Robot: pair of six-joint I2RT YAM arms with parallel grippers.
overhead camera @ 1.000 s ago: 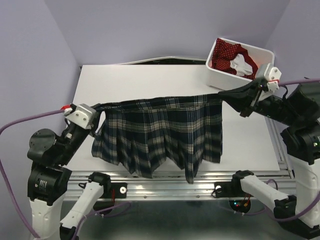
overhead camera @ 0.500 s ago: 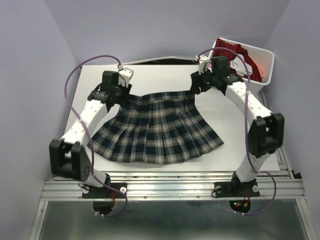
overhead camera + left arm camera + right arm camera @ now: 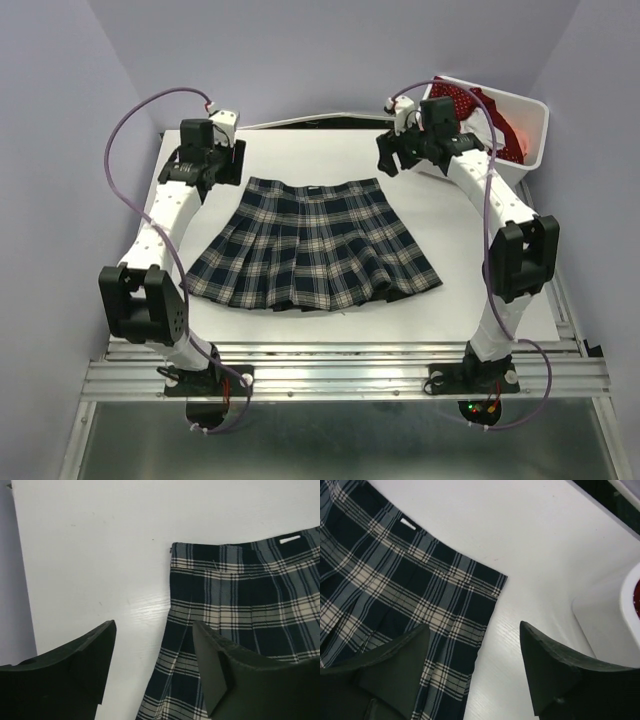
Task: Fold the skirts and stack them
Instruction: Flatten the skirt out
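The plaid skirt (image 3: 315,245) lies spread flat on the white table (image 3: 300,150), waistband toward the far side and hem toward the arms. My left gripper (image 3: 218,170) hovers open just off the waistband's left corner, with nothing between its fingers. In the left wrist view the left gripper (image 3: 154,625) straddles the edge of the plaid skirt (image 3: 240,605). My right gripper (image 3: 390,160) is open and empty by the right corner. In the right wrist view the right gripper (image 3: 475,625) hangs above the side edge of the plaid skirt (image 3: 395,580). The red dotted skirt (image 3: 470,105) sits in the bin.
A white plastic bin (image 3: 500,92) stands at the table's far right corner, close behind my right arm; its wall (image 3: 615,610) shows beside the right fingers. Purple cables loop above both arms. Lilac walls close the table on three sides.
A second ago both grippers held the plaid skirt hanging by its waistband near the front. It now lies flat farther back, and both grippers have opened and drawn off its corners.
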